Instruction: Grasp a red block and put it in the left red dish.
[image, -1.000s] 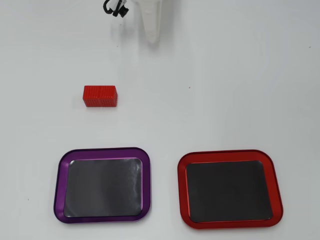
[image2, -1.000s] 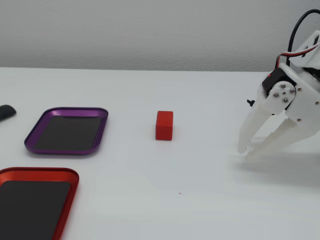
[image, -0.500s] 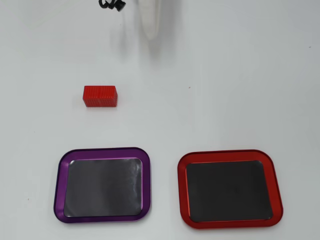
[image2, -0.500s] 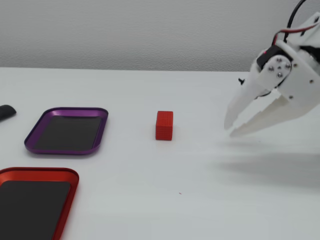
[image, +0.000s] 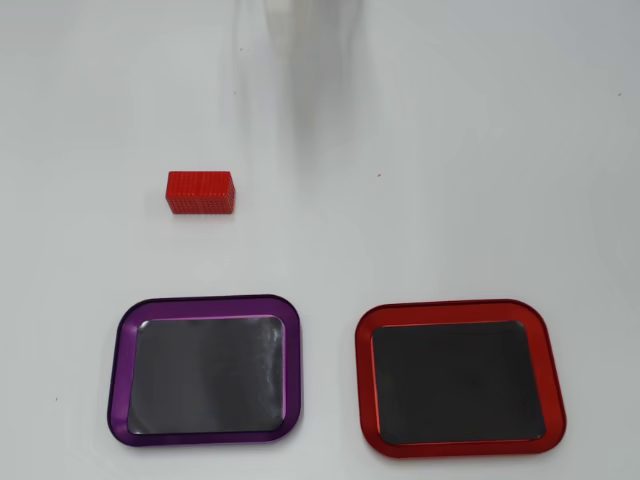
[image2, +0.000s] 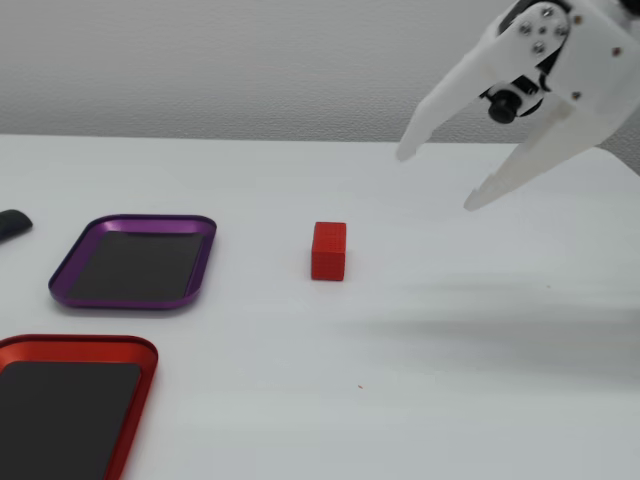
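Observation:
The red block (image: 200, 193) is a small textured brick lying on the white table; it also shows in the fixed view (image2: 329, 250). The red-rimmed dish (image: 458, 378) with a dark inside sits at the lower right of the overhead view and at the lower left of the fixed view (image2: 70, 400); it holds nothing. My white gripper (image2: 433, 180) is open and empty, held in the air to the right of and above the block in the fixed view. In the overhead view only a blurred white shape (image: 300, 40) of the arm shows at the top.
A purple-rimmed tray (image: 207, 370) of the same shape lies beside the red dish, also seen in the fixed view (image2: 135, 262). A dark object (image2: 12, 224) lies at the left edge of the fixed view.

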